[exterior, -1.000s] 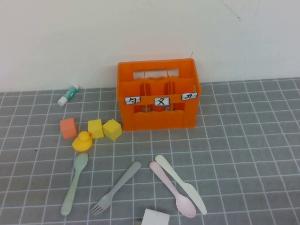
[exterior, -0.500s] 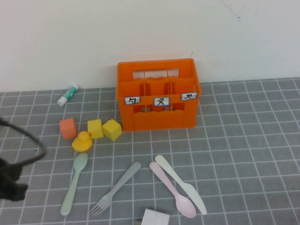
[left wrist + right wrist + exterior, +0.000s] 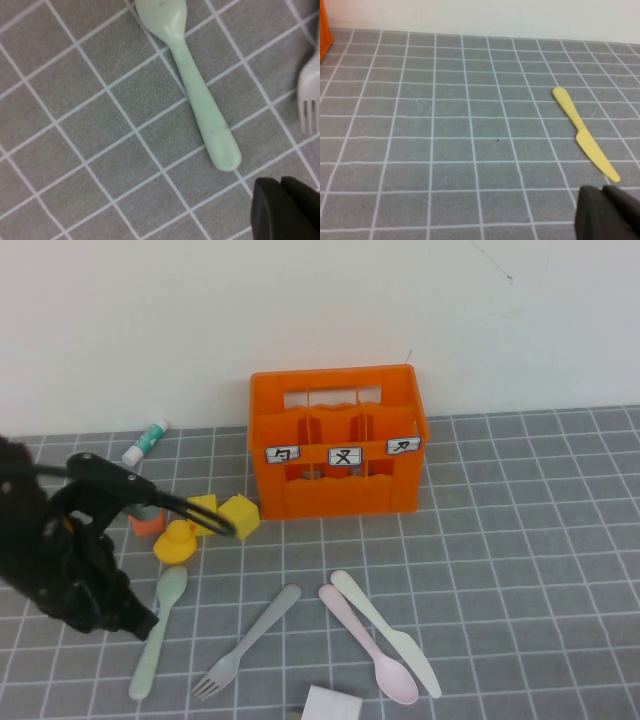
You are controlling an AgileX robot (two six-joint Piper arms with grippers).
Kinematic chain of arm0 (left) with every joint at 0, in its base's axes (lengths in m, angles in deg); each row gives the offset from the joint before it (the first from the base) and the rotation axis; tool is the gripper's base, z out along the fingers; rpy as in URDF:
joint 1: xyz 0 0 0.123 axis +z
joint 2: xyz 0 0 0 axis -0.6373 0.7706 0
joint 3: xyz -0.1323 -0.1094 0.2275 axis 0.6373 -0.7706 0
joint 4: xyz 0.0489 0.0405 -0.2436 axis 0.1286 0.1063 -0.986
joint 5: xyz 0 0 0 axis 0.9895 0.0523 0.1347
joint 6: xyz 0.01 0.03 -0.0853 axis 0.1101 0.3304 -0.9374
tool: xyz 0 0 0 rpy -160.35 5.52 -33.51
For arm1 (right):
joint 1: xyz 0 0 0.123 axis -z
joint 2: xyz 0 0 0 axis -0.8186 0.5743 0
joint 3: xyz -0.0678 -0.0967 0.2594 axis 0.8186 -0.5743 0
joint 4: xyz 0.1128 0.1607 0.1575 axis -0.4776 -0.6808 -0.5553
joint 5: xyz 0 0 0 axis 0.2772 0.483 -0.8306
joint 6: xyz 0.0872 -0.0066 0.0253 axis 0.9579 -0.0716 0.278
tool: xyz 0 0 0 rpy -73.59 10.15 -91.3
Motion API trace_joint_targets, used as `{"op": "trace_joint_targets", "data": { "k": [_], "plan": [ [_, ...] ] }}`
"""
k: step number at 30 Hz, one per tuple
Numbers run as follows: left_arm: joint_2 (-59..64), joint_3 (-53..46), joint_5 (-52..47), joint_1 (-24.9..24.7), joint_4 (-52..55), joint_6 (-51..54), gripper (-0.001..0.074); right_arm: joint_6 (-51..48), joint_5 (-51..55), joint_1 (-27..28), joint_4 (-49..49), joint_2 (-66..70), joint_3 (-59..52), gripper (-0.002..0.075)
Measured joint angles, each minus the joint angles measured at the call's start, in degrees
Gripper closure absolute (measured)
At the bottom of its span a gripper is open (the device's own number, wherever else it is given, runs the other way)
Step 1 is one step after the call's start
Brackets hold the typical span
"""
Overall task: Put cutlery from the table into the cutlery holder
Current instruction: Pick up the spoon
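The mint green spoon [image 3: 160, 630], grey fork [image 3: 250, 638], pale pink spoon [image 3: 370, 645] and cream-white knife [image 3: 385, 630] lie on the grey tiled table [image 3: 520, 570] in front of the orange cutlery holder [image 3: 337, 445]. My left gripper [image 3: 135, 623] hangs just left of the mint spoon's handle. In the left wrist view the gripper [image 3: 286, 210] is shut and empty, near the end of the mint spoon's handle [image 3: 200, 100]; the fork's tines [image 3: 311, 95] show at the edge. My right gripper [image 3: 610, 215] is shut and empty over bare table; it does not show in the high view.
A white-green tube [image 3: 147, 440], an orange cube [image 3: 148, 521], two yellow cubes [image 3: 240, 515] and a yellow duck [image 3: 177, 540] lie left of the holder. A white block [image 3: 332, 705] sits at the front edge. A yellow knife [image 3: 585, 135] lies ahead of my right gripper.
My left arm has come in from the left and moved right, to just beside the mint spoon. The cutlery has not moved.
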Motion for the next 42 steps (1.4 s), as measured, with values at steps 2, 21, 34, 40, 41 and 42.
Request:
{"op": "trace_joint_targets", "data": {
  "k": [2, 21, 34, 40, 41, 42],
  "plan": [
    [3.39, 2.01, -0.99, -0.09, 0.38, -0.58, 0.0731, 0.0, 0.0, 0.0, 0.0, 0.0, 0.0, 0.0729],
    [22.93, 6.2, 9.58, -0.09, 0.73, -13.3, 0.0367, 0.0, 0.0, 0.0, 0.0, 0.0, 0.0, 0.0729],
    [26.39, 6.31, 13.85, -0.09, 1.04, -13.96, 0.0526, 0.0, 0.0, 0.0, 0.0, 0.0, 0.0, 0.0729],
    [26.39, 6.39, 13.99, -0.09, 1.18, -13.96, 0.0638, 0.0, 0.0, 0.0, 0.0, 0.0, 0.0, 0.0729],
    [26.39, 6.39, 13.99, -0.09, 1.46, -13.96, 0.0638, 0.0, 0.0, 0.0, 0.0, 0.0, 0.0, 0.0729],
    [26.39, 6.39, 13.8, -0.09, 1.79, -13.96, 0.0638, 0.0, 0.0, 0.0, 0.0, 0.0, 0.0, 0.0729]
  ]
}}
